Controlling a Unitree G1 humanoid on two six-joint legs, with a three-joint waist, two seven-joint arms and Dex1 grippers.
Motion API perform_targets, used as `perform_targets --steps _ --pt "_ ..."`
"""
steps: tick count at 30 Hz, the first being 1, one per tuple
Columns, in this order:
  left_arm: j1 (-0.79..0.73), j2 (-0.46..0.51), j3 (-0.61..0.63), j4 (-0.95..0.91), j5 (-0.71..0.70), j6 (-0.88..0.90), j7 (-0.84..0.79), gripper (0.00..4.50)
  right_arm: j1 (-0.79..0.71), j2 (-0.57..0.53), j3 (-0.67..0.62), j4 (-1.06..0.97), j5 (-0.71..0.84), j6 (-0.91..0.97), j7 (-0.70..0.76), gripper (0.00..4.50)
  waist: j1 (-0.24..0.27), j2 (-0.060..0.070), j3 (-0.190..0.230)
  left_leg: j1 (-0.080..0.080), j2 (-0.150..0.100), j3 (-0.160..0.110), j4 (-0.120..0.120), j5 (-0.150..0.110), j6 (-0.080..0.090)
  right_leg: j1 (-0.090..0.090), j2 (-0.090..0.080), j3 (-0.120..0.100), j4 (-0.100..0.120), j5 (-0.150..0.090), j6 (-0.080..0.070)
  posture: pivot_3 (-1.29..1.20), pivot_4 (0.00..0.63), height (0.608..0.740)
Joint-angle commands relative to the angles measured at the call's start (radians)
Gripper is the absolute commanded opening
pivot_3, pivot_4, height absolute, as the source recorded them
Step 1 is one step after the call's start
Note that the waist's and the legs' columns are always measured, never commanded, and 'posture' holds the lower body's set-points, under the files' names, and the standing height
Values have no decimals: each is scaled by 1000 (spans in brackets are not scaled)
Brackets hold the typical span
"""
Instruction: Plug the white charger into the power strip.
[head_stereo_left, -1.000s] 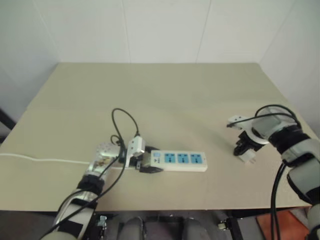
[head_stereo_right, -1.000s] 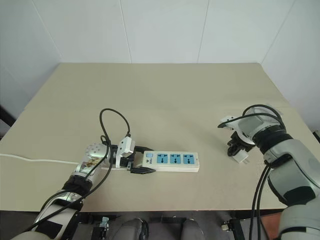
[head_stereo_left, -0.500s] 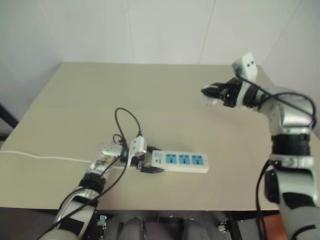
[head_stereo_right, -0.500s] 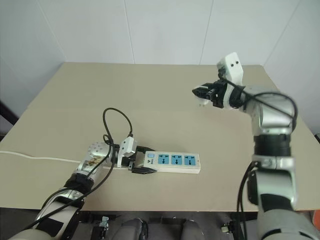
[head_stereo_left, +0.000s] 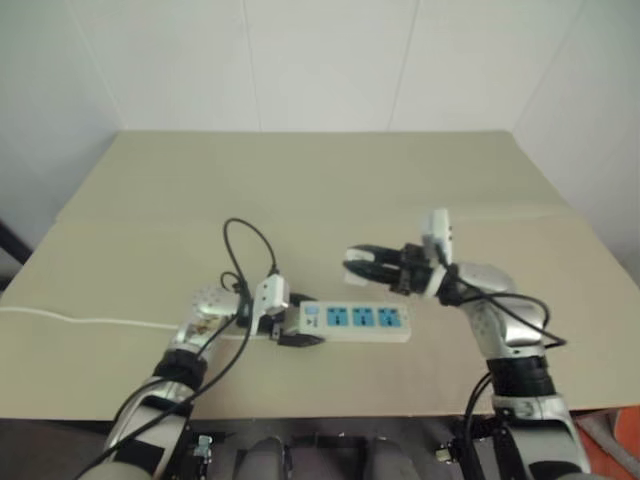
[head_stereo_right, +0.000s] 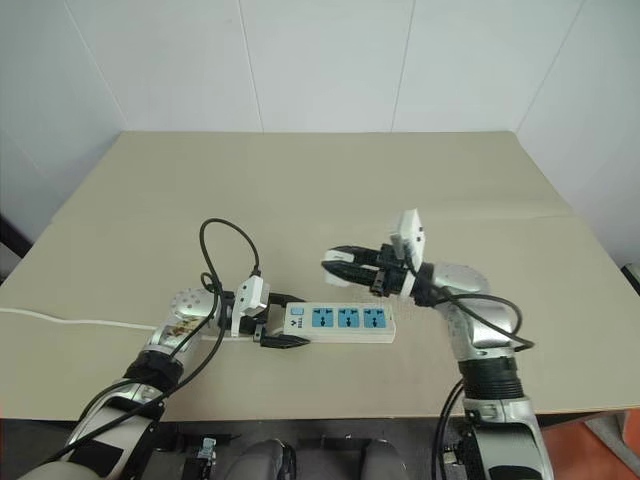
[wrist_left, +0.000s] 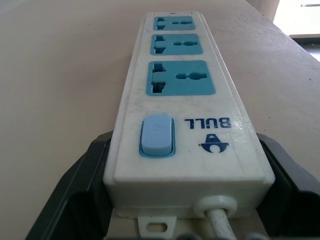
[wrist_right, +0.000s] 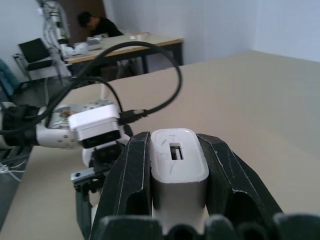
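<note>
The right gripper (head_stereo_right: 340, 266), pinching the small white cube-shaped charger (wrist_right: 177, 167), hovers above the long white power strip (head_stereo_right: 340, 320) on the beige table (head_stereo_right: 330, 190), whose switch end sits between the left gripper's (head_stereo_right: 278, 320) spread fingers.

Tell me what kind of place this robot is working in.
Probably an indoor lab or shared office. A plain beige table stands against bare white walls, and the right wrist view shows a person seated at another desk with equipment behind.
</note>
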Motion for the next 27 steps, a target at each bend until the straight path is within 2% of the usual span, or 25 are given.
perform_targets --steps 1,8,27 --pt "32 12 -32 -7 36 15 1 3314 -3 17 33 21 1 -79 37 1121 0 0 0 0 0 0 0 0 0 0 0 0 0 0 0 0 150 740" --pt "43 19 -33 -18 36 21 5 3314 1 14 125 105 -54 -173 99 1121 0 0 0 0 0 0 0 0 0 0 0 0 1 0 0 0 150 740" --pt "42 18 -32 -3 34 15 7 3314 -44 10 133 250 -87 -278 111 1121 0 0 0 1 0 0 0 0 0 0 0 0 0 0 0 0 150 740"
